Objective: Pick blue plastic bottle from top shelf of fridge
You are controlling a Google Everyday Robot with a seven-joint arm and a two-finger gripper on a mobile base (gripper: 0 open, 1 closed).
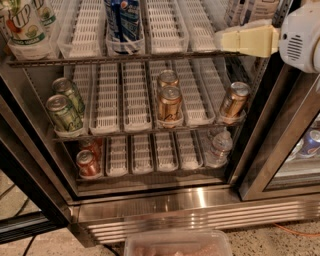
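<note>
Near: clear tub (177,242) at 6 o'clock, below fridge (200,200) sill.
Mid: cans (170,102) on lower shelves, not target.
Top shelf (165,56) at 12 o'clock. Pepsi bottles (122,20) at 11, blue ones.
Hand (235,40) at 2 o'clock, at top shelf front edge, pointing toward 9. Open or closed: cannot tell.
Pale item (262,9) at 1 o'clock, behind hand, cropped by top edge.
Judgement: reach deeper toward 11, enter lane straight, grip body above tray wall.
Tight: door post (280,140) at 3–4 o'clock.
Room: bare lane trays (165,25) at 12.
</note>
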